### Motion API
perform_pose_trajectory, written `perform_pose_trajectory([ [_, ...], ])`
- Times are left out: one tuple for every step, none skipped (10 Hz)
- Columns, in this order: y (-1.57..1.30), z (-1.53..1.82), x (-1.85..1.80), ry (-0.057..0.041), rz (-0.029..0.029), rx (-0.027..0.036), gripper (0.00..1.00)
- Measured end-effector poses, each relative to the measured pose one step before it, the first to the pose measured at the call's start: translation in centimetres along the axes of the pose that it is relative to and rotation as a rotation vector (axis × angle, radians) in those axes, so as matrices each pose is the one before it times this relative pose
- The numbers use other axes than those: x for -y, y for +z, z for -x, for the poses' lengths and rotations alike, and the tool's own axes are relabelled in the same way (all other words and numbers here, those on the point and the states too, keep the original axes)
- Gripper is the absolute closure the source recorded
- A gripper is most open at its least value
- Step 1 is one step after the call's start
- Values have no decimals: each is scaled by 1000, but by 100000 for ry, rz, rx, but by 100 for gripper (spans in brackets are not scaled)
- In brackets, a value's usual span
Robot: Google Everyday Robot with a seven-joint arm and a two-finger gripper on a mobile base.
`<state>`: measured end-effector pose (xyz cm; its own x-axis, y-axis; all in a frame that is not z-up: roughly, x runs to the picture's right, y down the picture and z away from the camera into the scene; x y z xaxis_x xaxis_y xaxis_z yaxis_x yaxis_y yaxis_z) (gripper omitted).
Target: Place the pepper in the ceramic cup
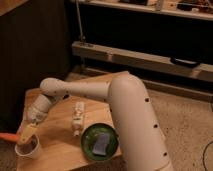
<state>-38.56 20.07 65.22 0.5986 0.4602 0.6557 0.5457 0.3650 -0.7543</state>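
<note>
In the single camera view, the white arm is seen reaching down and left across the light wooden table (pixel 60 135), so that the two-finger gripper (pixel 26 135) is brought just above the small plain white ceramic cup (pixel 27 148) at the table's near left corner. The small elongated orange-red pepper (pixel 9 136) is at the open gripper, lying nearly level, its length jutting left past the cup's rim. It is judged that the pepper has already been released. The white bottle-like tube (pixel 77 119) and round green plate (pixel 99 141) are left untouched to the right.
</note>
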Motion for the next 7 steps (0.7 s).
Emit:
perform_pose_trajectory([
  [-124,49,-86,-95,360,97,20],
  [-152,44,-82,-91,329,524,20],
  [-207,107,-63,149,-13,592,20],
  [-65,-49,2,81,-89,15,20],
  [56,29,-6,-54,91,-30,20],
  [77,46,-15,-80,128,-43,20],
  [-27,-26,11,42,-50,8,20],
])
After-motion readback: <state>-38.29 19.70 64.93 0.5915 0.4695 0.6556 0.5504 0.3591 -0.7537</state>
